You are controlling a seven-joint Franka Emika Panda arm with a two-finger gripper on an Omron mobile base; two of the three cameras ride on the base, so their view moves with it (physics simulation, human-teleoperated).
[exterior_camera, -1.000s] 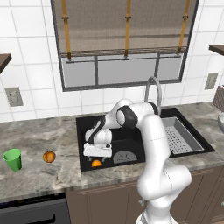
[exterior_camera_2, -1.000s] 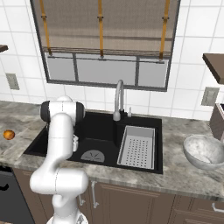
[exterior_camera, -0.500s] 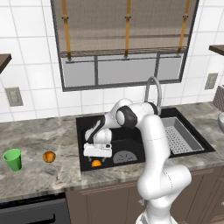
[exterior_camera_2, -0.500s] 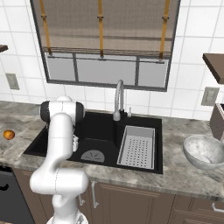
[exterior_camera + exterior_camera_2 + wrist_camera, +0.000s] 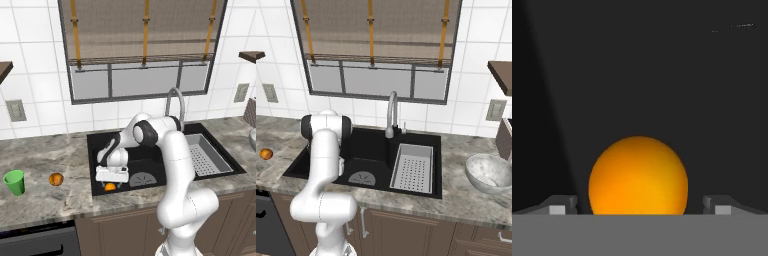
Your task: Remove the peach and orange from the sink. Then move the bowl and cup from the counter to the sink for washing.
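Gripper (image 5: 110, 183) is down in the sink (image 5: 150, 145), jaws wide open w/ the orange (image 5: 638, 176) between them, one fingertip (image 5: 562, 205) on each side & a small gap to the fruit, so nothing is gripped. Orange lies at the front left of the basin, next to the round drain plate (image 5: 142, 179). Peach (image 5: 56, 179) sits on the desk (image 5: 45, 200) left of the sink, cup (image 5: 14, 182) near it, further left. Bowl (image 5: 488, 172) stands on the desk right of the sink.
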